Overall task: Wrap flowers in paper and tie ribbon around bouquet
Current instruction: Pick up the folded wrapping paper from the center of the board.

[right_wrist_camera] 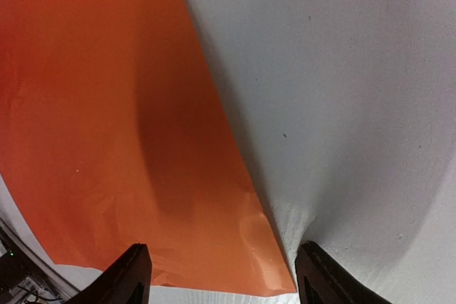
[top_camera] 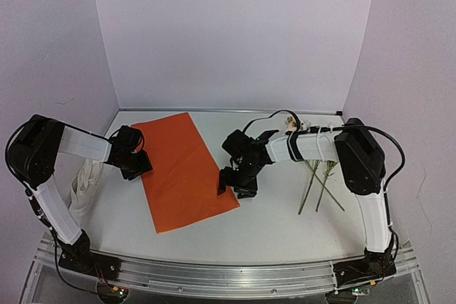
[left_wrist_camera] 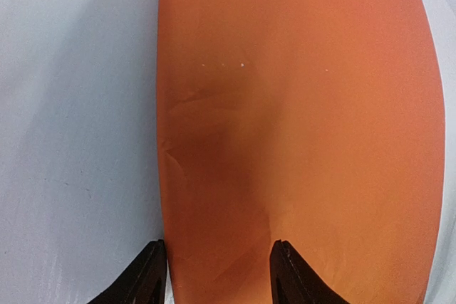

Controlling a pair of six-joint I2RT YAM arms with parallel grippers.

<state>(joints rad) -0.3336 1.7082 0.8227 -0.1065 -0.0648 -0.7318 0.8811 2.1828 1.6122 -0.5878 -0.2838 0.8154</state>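
Two claws hang low over one sheet, and both stand with their fingers apart, gripping nothing. The paper lies flat on the table, orange face up, set at a slant left of the middle. The left claw straddles the sheet's left long edge: in its wrist view one finger sits just outside the edge and the other over the orange. The right claw is down at the near right corner, which lies between its fingers.

I judge the sheet to be very light, thin and limp, with a slight sheen, so it should slide on the smooth table rather than stay put under a push. Lying flat, it offers no lip to pinch from above. An edge or a corner is the place to take it, one finger slipped beneath. A faint crease already shows by the left edge, so a hard squeeze would likely mark it further. Lifted from one side only, it would probably sag and fold.

The flowers lie to the right, well apart from the sheet and partly under the right forearm, thin green stems pointing toward the near edge. They look feather-light and easy to knock. The ribbon is a loose white heap under the left arm, near the sheet's left edge but not touching it. Either arm swinging wide could drag what lies beneath it.
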